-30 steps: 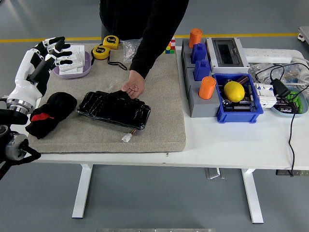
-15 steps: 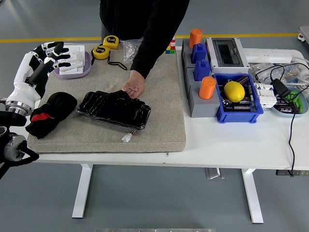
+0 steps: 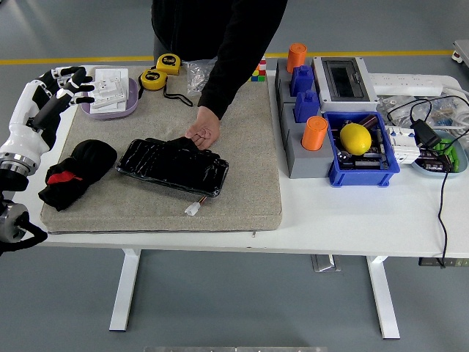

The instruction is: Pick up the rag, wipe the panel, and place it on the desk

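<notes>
Lying below left hand [image 3: 64, 81]: rag [image 3: 75, 171]

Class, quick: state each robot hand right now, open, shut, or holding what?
Left robot hand: open, fingers spread, holding nothing.
Right robot hand: not in view.

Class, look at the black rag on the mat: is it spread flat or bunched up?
Bunched up. The black rag lies in a crumpled heap left of the black panel, with folds and a red patch showing.

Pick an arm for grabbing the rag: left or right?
Left. The left hand hangs open near the mat's left edge, just beyond the black rag. The right arm is not in view, and a person's hand rests on the panel beside the rag.
</notes>
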